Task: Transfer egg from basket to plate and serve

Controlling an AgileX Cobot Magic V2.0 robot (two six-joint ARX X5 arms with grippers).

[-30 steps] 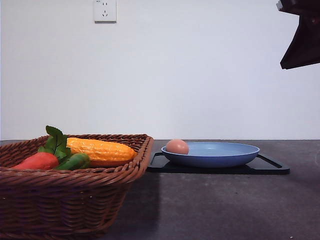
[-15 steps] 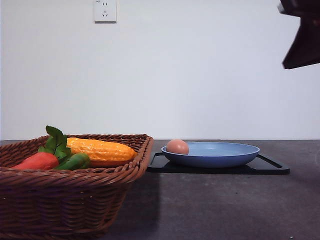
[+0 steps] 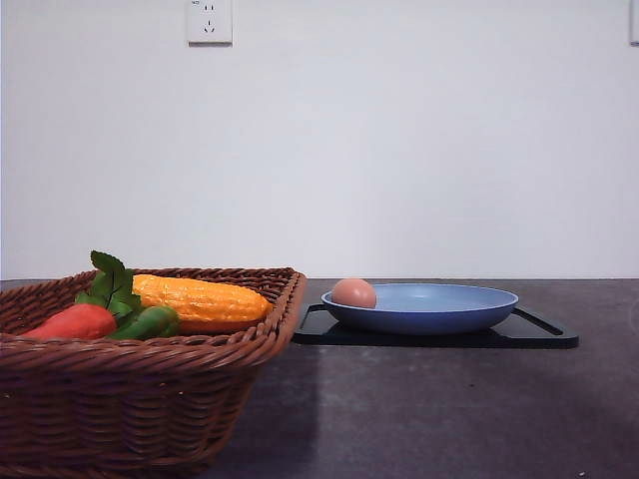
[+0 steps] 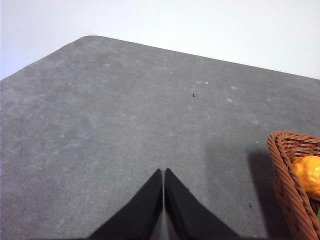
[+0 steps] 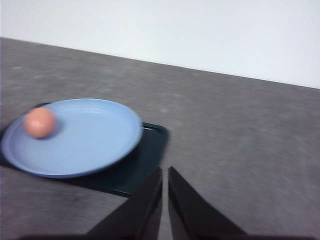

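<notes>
Two pairs of dark fingers showed in the wrist views, both pressed together with nothing between them: the left gripper (image 4: 163, 172) over bare tabletop beside the basket (image 3: 150, 399), the right gripper (image 5: 165, 172) above the table just off the black tray (image 3: 544, 337). The upper parts of both grippers were cut off by the frame edges, and the right wrist view was blurred, so fine detail on the plate was hard to make out.

Nearest in the front view stood the wicker basket, its left side and base cut off by the frame. Its wall hid most of what lay inside; above the rim showed an orange corn cob (image 3: 200, 297), a red-orange vegetable (image 3: 75, 321) with green leaves (image 3: 112, 279), and a green piece (image 3: 150, 322) I could not identify. Beyond and to the right of the basket lay the tray, carrying the light-blue plate (image 3: 439, 311). The egg (image 3: 353, 292) rested on the plate at the edge nearest the basket, its underside hidden by the plate's rim.

The table (image 3: 449, 409) was dark grey and matte, faintly speckled, with a shadow beside the basket. Behind it rose a plain white wall with a white power socket (image 3: 210, 20) high above the basket, its top cut off.
</notes>
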